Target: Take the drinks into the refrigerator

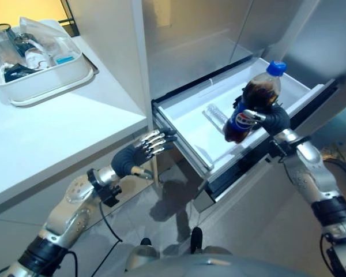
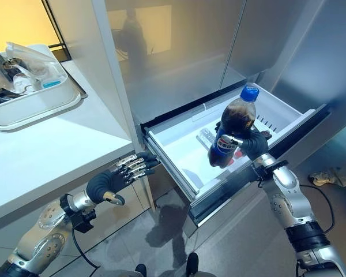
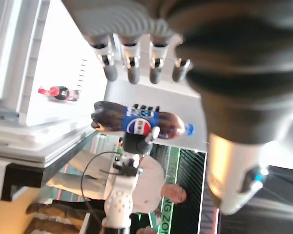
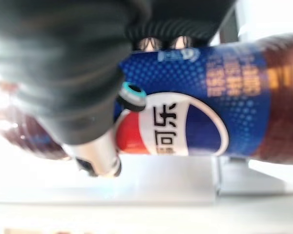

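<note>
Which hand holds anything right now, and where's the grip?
Right hand grips the cola bottle around its labelled middle, over the open drawer. Left hand is open, holding nothing.

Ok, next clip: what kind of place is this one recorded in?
Most likely a kitchen, perhaps a mock-up one. A refrigerator's pull-out drawer stands open, with the right hand holding a cola bottle above it. A white counter alongside carries a white bin of mixed odds and ends.
</note>
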